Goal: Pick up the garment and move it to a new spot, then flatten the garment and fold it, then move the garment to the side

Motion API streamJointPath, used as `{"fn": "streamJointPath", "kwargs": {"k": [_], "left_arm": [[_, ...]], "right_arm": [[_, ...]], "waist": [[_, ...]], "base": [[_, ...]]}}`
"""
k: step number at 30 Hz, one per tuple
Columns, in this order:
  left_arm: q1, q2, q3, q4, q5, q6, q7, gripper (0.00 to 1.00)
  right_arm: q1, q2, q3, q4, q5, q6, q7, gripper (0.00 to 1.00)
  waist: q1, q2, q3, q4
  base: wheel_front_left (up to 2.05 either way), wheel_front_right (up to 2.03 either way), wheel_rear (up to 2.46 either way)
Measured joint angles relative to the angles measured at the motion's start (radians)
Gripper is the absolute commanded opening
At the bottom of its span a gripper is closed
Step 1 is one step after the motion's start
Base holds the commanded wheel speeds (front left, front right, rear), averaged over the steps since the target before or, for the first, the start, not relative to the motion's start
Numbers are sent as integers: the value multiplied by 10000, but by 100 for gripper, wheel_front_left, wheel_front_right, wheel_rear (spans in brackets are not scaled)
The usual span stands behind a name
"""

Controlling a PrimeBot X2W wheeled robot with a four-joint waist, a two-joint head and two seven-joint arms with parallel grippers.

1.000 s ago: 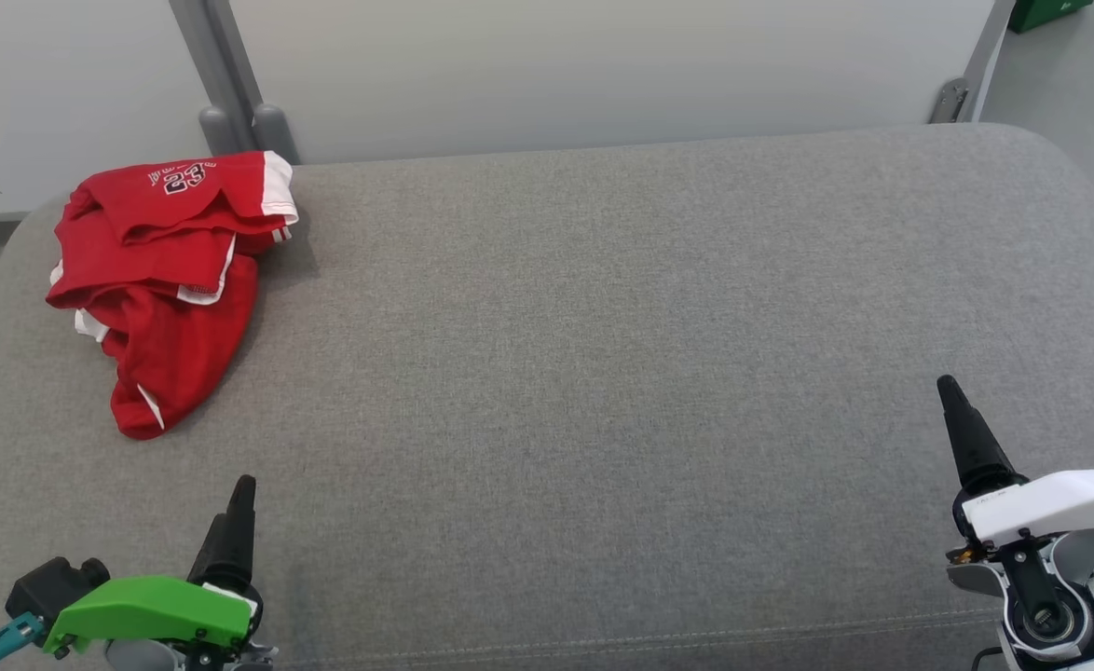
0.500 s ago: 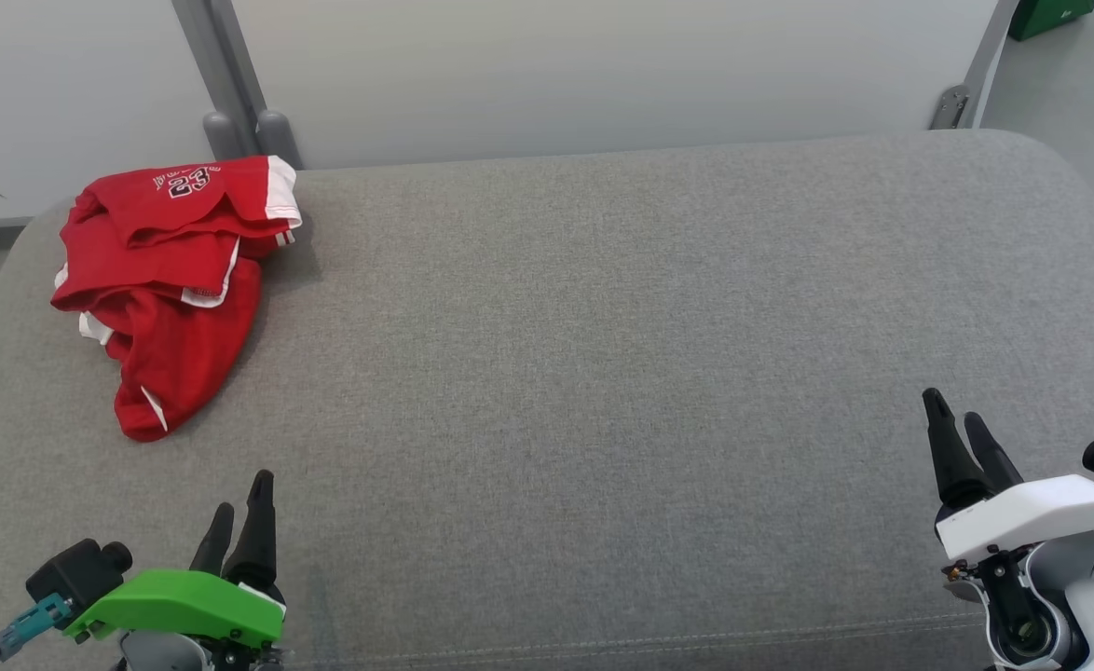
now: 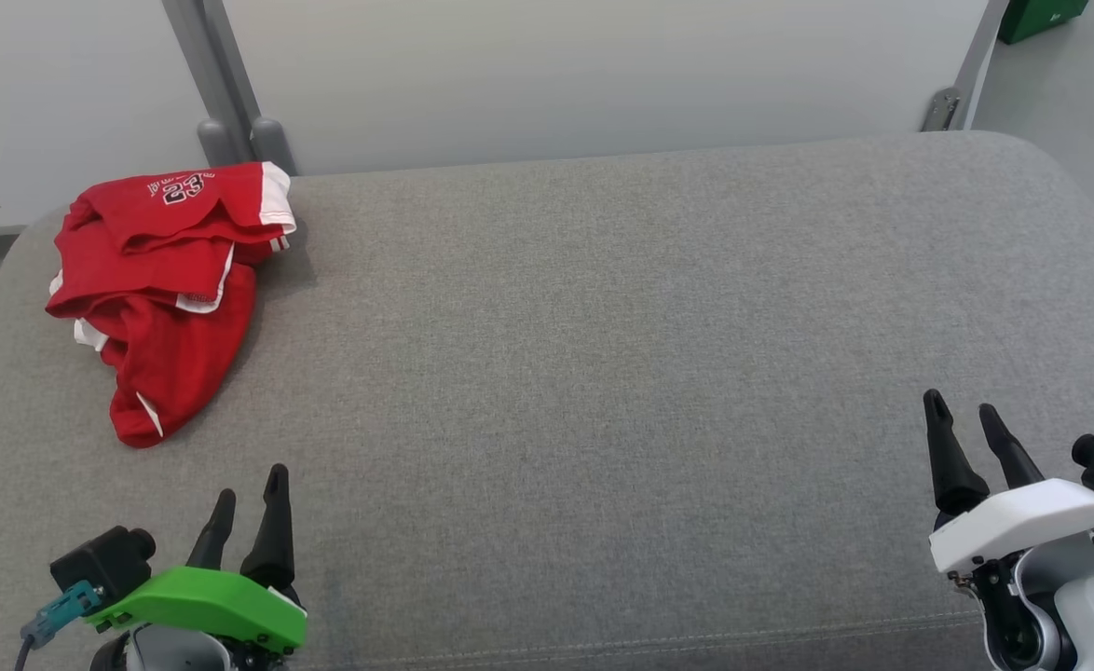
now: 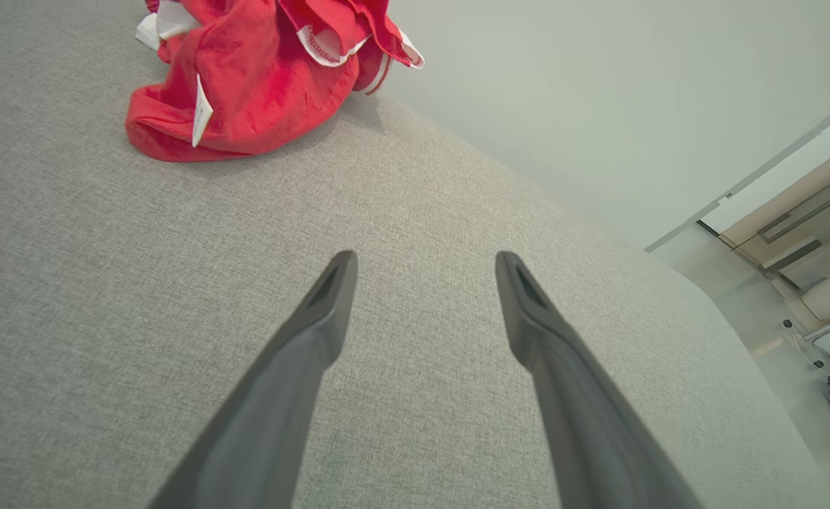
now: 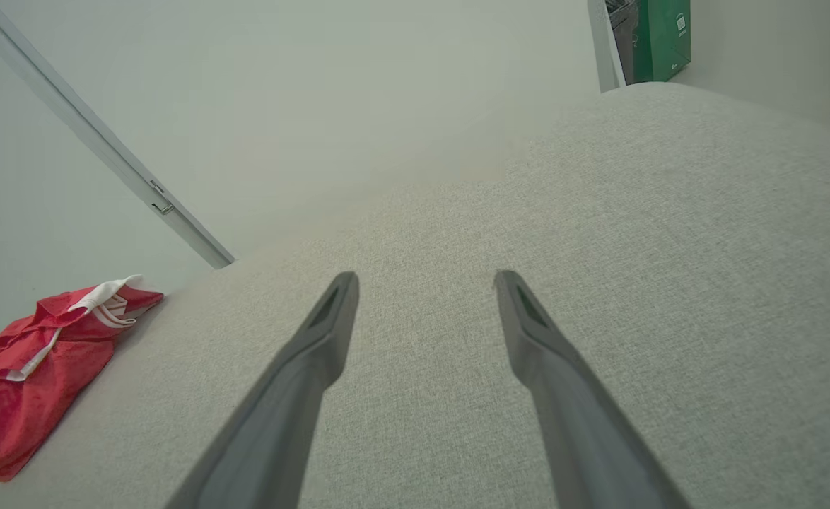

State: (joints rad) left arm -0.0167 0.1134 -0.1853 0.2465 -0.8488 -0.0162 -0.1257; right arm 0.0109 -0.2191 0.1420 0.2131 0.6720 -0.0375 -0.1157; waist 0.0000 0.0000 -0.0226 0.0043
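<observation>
The garment is a crumpled red piece with white trim and the number 23, lying at the far left of the grey cushion. It also appears at the top left of the left wrist view as the garment and at the lower left of the right wrist view as the garment. My left gripper stands open near the front edge, below the garment and apart from it, holding nothing. Far from the cloth, at the front right, my right gripper is open and empty.
A pale wall panel with grey posts runs behind the cushion. The cushion's rounded edges fall away at left and right. A green box stands on the floor beyond the far right corner.
Both grippers have turned at the wrist, so that both fingers of each now show side by side. The left one has drifted right. The garment lies as before.
</observation>
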Motion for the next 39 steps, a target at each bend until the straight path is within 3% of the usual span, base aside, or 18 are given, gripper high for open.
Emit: {"fn": "streamJointPath", "kwargs": {"k": [26, 39], "left_arm": [[13, 159, -416, -188, 3375, 267, -884, 100], [21, 247, -412, -165, 4849, 351, -1231, 100]], "right_arm": [[-20, -702, 959, -88, -3661, -453, -963, 100], [-24, -686, 976, -132, -4796, -715, -1317, 100]], "waist": [[0, 0, 4, 242], [0, 0, -6, 339]], "base": [[0, 0, 0], [0, 0, 0]]}}
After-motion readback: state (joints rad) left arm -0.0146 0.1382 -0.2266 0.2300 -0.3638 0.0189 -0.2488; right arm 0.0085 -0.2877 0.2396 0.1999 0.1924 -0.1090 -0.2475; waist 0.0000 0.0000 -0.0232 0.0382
